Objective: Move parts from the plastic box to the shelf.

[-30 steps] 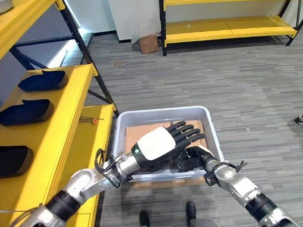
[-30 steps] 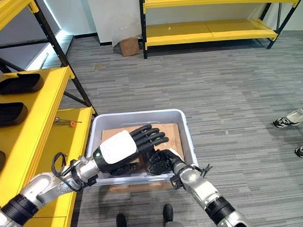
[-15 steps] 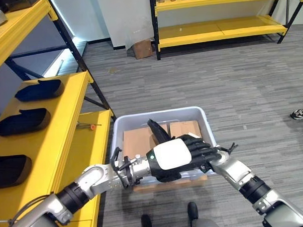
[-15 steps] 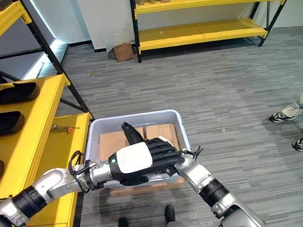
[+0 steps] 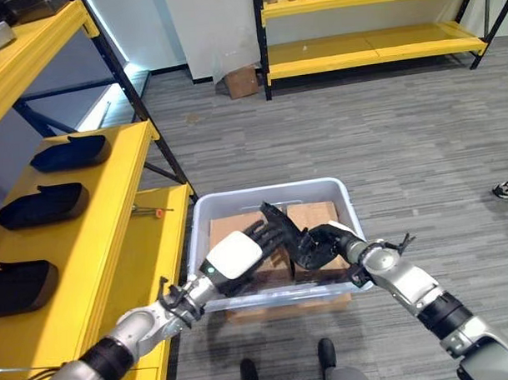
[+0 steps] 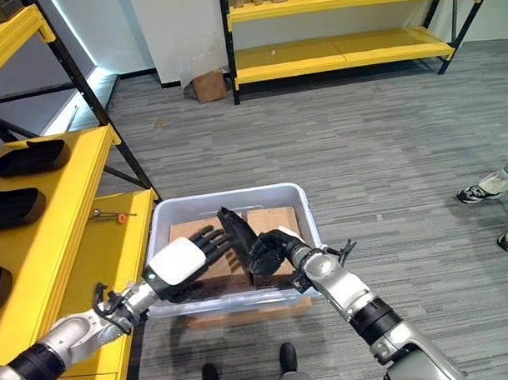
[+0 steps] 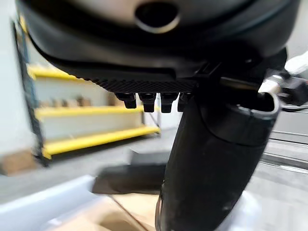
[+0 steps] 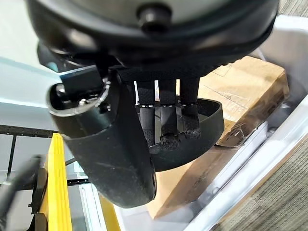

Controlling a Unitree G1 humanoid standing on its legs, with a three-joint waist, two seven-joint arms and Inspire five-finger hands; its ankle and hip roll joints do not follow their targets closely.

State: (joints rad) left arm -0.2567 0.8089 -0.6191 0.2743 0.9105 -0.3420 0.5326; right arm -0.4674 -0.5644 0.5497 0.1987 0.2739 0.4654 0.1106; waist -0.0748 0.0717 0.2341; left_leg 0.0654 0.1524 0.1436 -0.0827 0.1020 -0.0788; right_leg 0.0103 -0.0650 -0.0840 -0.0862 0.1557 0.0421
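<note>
Above the pale grey plastic box [image 5: 352,205] on the floor, right robot hand [image 5: 316,244] with fingers curled round a black curved plastic part [image 8: 202,127], left robot hand [image 5: 240,255] beside it with fingers spread and holding nothing, brown cardboard blocks [image 5: 235,231] inside the box, yellow shelf [image 5: 96,220] to the left carrying three similar black parts [image 5: 42,205].

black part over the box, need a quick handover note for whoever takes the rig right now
Right hand: shut on a black part, held above the plastic box.
Left hand: open, fingers straight, beside the part, holding nothing.
Box: stands on the floor beside the yellow shelf, cardboard pieces inside.
Done: three black parts already lie on the shelf, e.g..
Left: carry the held part over to the shelf, probably passing it to the left hand, and set it down.
</note>
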